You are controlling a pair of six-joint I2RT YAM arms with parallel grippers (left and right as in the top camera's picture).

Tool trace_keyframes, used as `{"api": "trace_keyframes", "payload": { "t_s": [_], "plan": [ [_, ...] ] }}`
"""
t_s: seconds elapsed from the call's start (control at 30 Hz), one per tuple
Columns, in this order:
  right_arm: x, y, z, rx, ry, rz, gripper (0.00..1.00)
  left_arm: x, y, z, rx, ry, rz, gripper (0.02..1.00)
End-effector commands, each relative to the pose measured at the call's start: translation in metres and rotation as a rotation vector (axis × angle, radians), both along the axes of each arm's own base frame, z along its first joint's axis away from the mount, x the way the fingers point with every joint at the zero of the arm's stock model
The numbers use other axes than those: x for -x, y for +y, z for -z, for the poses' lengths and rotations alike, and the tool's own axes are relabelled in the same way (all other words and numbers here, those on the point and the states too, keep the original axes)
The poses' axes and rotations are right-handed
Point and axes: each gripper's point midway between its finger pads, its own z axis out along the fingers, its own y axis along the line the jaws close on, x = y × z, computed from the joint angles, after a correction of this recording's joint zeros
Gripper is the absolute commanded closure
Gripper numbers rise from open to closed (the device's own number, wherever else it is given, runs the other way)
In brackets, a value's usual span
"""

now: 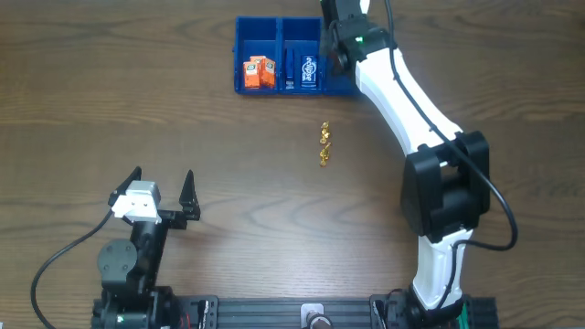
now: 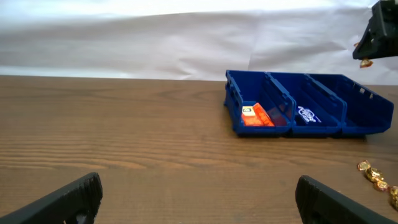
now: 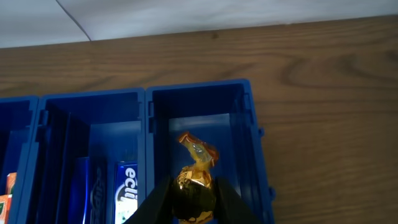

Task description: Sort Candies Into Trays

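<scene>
A blue tray with three compartments stands at the table's far edge. Its left compartment holds orange candies, its middle one blue packs. My right gripper hovers over the right compartment, shut on a gold-wrapped candy. That compartment's floor looks bare beneath it. From the left wrist the same candy hangs above the tray. A few more gold candies lie on the wood in front of the tray. My left gripper rests open near the front left, holding nothing.
The wooden table is bare between the left gripper and the tray. A white wall runs behind the table's far edge. The right arm's white links stretch across the right side of the table.
</scene>
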Motion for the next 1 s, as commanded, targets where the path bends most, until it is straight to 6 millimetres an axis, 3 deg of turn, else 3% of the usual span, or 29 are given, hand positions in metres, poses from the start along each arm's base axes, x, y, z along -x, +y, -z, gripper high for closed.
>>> {"api": "trace_keyframes", "payload": {
  "t_s": [0.03, 0.07, 0.1, 0.17, 0.2, 0.3, 0.4, 0.47, 0.53, 0.6, 0.67, 0.7, 0.8, 0.9, 1.0],
  "plan": [
    [0.0, 0.001, 0.008, 0.008, 0.015, -0.013, 0.755, 0.001, -0.003, 0.016, -0.009, 0.043, 0.022, 0.02],
    [0.0, 0.001, 0.008, 0.008, 0.015, -0.013, 0.691, 0.001, -0.003, 0.016, -0.009, 0.044, 0.022, 0.02],
    [0.0, 0.001, 0.008, 0.008, 0.015, -0.013, 0.524, 0.001, -0.003, 0.016, -0.009, 0.043, 0.021, 0.02],
    [0.0, 0.002, 0.008, 0.007, 0.015, -0.014, 0.051, 0.001, -0.003, 0.016, -0.009, 0.043, 0.021, 0.02],
    [0.0, 0.002, 0.008, 0.008, 0.014, -0.014, 0.001, 0.001, -0.003, 0.016, -0.009, 0.043, 0.022, 0.023],
    [0.004, 0.0, -0.003, 0.001, 0.01, -0.009, 0.001, 0.001, -0.003, 0.016, -0.009, 0.043, 0.022, 0.02],
    [0.032, 0.008, -0.052, -0.025, -0.018, -0.024, 0.001, 0.001, -0.003, 0.016, -0.009, 0.044, 0.022, 0.02],
    [0.069, 0.021, -0.076, -0.02, 0.019, -0.07, 0.001, 0.001, -0.003, 0.016, -0.009, 0.044, 0.022, 0.02],
    [0.11, 0.033, -0.073, -0.036, 0.119, -0.058, 0.001, 0.001, -0.003, 0.016, -0.009, 0.043, 0.022, 0.02],
    [0.138, 0.039, -0.059, -0.027, 0.215, -0.04, 0.001, 0.001, -0.003, 0.016, -0.009, 0.043, 0.022, 0.02],
    [0.162, 0.044, -0.03, -0.007, 0.31, -0.021, 0.001, 0.001, -0.003, 0.016, -0.009, 0.043, 0.021, 0.023],
    [0.178, 0.049, 0.01, 0.003, 0.383, -0.05, 0.001, 0.001, -0.003, 0.016, -0.009, 0.043, 0.022, 0.02],
    [0.205, 0.044, 0.07, -0.024, 0.492, -0.023, 0.001, 0.001, -0.003, 0.016, -0.009, 0.044, 0.022, 0.02],
    [0.226, 0.042, 0.107, -0.044, 0.554, -0.03, 0.001, 0.001, -0.003, 0.016, -0.009, 0.044, 0.022, 0.02],
    [0.239, 0.041, 0.125, -0.04, 0.567, -0.021, 0.001, 0.001, -0.003, 0.016, -0.009, 0.043, 0.022, 0.02]
  ]
}}
